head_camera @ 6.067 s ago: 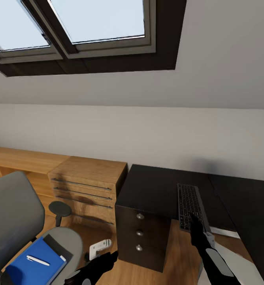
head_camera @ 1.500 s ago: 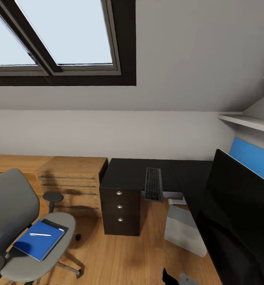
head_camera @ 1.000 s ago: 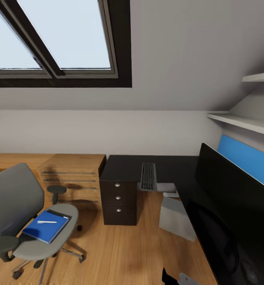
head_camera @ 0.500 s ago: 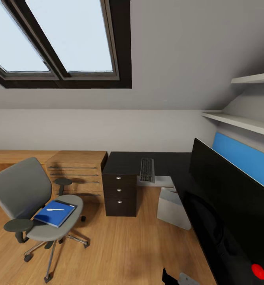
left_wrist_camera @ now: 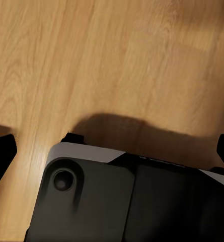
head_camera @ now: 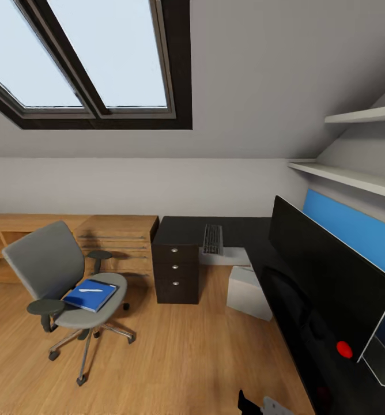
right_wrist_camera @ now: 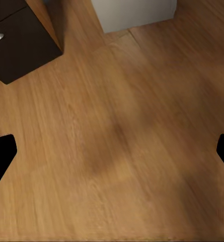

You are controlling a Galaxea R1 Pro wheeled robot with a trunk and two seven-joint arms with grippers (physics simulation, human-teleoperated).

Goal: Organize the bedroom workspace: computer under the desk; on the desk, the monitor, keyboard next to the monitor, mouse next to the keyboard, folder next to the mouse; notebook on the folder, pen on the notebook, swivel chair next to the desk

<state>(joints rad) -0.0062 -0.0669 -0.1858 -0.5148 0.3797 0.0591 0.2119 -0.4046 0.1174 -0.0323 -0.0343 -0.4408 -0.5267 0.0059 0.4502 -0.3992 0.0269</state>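
Grippers: both wrist views show dark fingertips at opposite edges of the frame, spread wide over bare wooden floor and holding nothing; left gripper, right gripper.
Chair load: the swivel chair stands on open floor, well apart from the desk; the blue notebook lies on its seat with the pen on top.
Desk: the keyboard rests on the far wing, the monitor on the near wing, the computer on the floor below.
Risk: the pen looks free to roll off if the notebook is tilted in lifting; a push on the castored chair could send the stack sliding.
Risk, right side: the monitor stands close by, so a wide arm swing could knock it.
Hidden: the folder cannot be made out beneath the notebook; no mouse can be picked out on the dark desktop.
Cut off: the monitor's stand merges with the black surface.
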